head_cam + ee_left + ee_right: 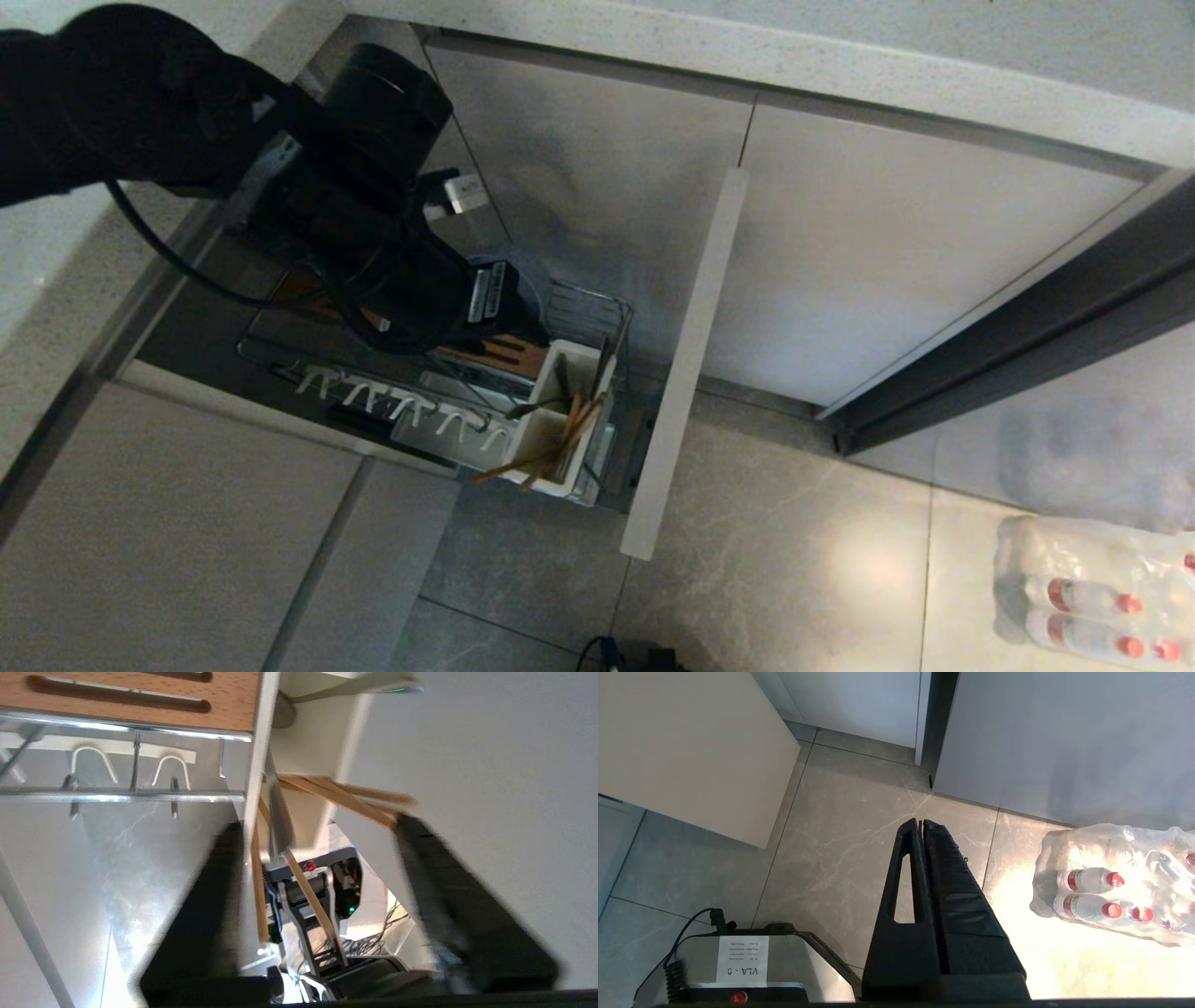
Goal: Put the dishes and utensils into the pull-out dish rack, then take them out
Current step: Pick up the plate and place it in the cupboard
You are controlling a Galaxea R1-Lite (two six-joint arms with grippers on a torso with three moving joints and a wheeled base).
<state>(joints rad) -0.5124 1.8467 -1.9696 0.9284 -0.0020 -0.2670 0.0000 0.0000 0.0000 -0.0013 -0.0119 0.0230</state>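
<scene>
My left claw [317, 826]: released, the two dark fingers [467, 914] spread apart with nothing pinched between them; it hangs over the pulled-out rack, aimed down at the caddy end.
Between my fingers: the chopsticks [336, 795] cross the gap on a slant; one finger's tip is close to their far ends, though I cannot tell whether it touches.
Just ahead of the claw: the white utensil caddy [560, 415], standing at the rack's outer end, by the beige front panel [686, 364].
Chopsticks, long axis: leaning, lower ends down in the caddy, upper ends fanning out over its rim, away from the cabinet; a grip would have to close across that slant, not along it.
Fork [534, 407]: a slim grey handle lies tilted across the caddy's mouth, right beside the chopsticks.
Farther back, under my wrist: the wooden slotted strip [495, 353] and the row of white hooks [401, 406] on the chrome rack [597, 313].
Dish: a blue rim [523, 280] shows behind my forearm; which piece it is I cannot tell.
Nearer arm: the left, by far.
Right claw [920, 828]: clenched on nothing, parked low over the floor tiles beside a wrapped pack of bottles [1111, 891], well apart from the rack.
My read: rack loaded, so the chopsticks look like the next thing to lift out.
</scene>
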